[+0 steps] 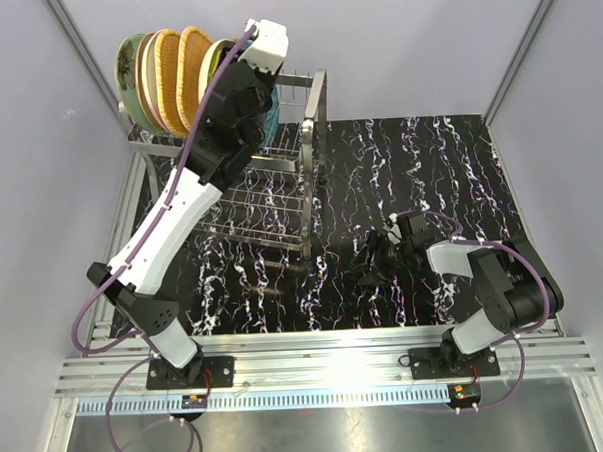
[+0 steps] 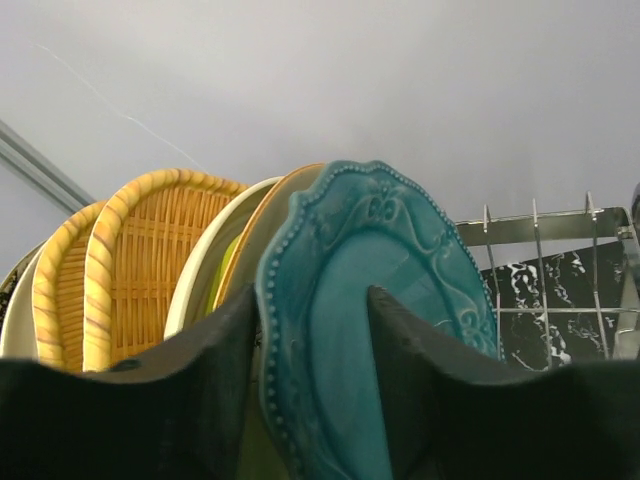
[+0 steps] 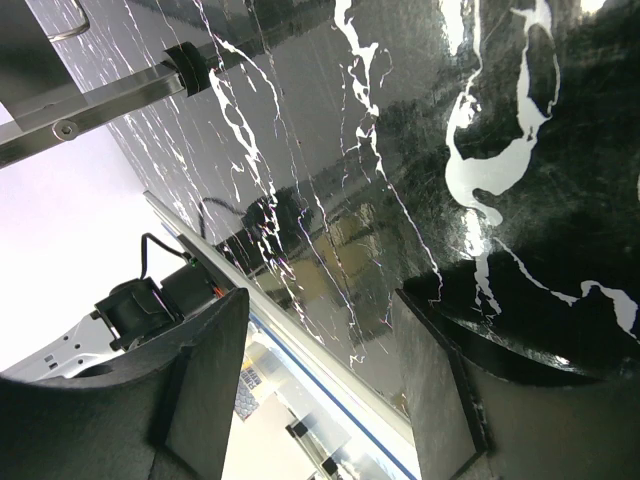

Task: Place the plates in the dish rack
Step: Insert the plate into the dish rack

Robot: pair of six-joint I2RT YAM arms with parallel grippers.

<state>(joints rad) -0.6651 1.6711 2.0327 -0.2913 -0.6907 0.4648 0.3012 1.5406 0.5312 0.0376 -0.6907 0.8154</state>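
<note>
Teal plate stands on edge right between the left gripper's jaws, which are opening around its rim up at the top of the dish rack. Just past the jaws' left finger the other plates are packed upright, cream ones and two orange wicker plates. Tight spot, that: release before the rim sits between the prongs and I'd say it tips or rolls; nudge it sideways and it clacks into its neighbour. Right gripper, jaws spread, holds nothing, low over the black marbled table. Pale grey walls close in all round.
</note>
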